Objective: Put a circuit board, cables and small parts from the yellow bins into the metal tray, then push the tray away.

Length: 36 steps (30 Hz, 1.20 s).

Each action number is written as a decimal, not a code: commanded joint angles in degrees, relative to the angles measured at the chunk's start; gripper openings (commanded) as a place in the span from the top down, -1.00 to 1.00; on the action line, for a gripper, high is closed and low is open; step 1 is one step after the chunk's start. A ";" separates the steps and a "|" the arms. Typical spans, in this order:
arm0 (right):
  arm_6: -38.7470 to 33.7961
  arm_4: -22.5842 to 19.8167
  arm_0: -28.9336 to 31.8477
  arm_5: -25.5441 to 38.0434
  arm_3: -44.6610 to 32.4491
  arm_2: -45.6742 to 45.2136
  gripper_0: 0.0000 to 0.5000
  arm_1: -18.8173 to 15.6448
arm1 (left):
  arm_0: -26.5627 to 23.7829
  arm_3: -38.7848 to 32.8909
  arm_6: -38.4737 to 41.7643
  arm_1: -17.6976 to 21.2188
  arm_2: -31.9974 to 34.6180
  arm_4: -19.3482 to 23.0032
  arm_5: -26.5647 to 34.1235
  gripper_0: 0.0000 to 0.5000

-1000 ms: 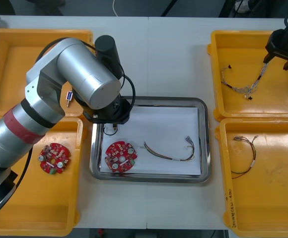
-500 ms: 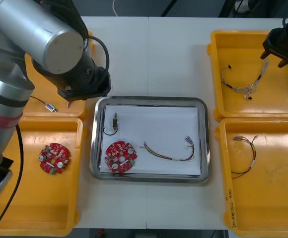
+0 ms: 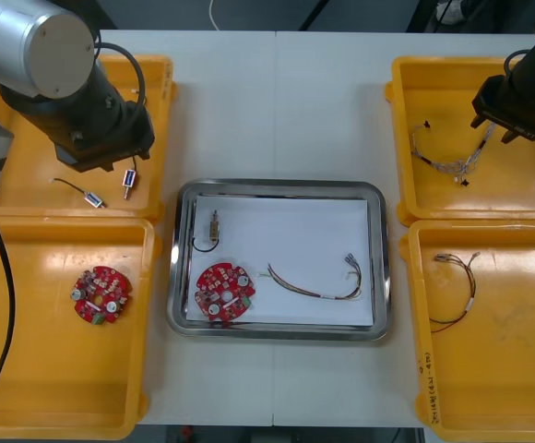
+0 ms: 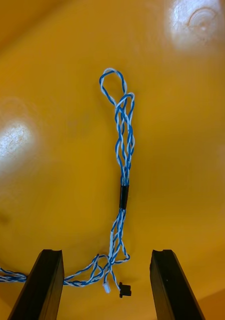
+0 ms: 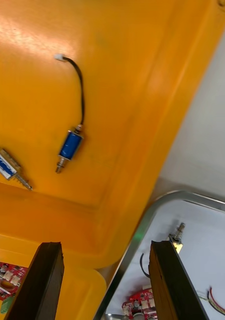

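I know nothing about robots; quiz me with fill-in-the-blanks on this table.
The shiny metal tray holds a small metal part, a red and yellow cable and one round ____ circuit board.
The right claw hangs ____, gripping nothing, above a twisted blue and white cable.
The left claw hangs over a yellow bin holding ____ small blue metal parts.
Missing words: red; open; two.

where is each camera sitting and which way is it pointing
Front view: above the arms, looking steeply down at the metal tray; left arm over the far left yellow bin, right gripper over the far right bin.
Left wrist view: on the left wrist, facing that bin's small metal parts and the tray's corner; left gripper open.
Right wrist view: on the right wrist, facing the twisted blue and white cable; fingers apart.
Front and left wrist views share the tray's circuit board.
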 commanded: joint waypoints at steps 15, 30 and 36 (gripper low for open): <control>-2.14 0.25 -2.77 -7.83 6.69 -2.47 -1.00 0.78 | -9.57 17.19 1.18 4.49 5.91 -1.06 0.48 -1.00; -2.32 0.69 -3.65 -8.97 9.06 -1.50 -1.00 0.78 | -13.44 30.99 -6.82 5.80 7.93 -0.97 0.16 -1.00; -2.32 1.57 -5.67 -9.24 12.31 -1.68 -1.00 0.43 | -13.44 35.74 -12.88 5.80 7.93 -1.06 -3.35 -1.00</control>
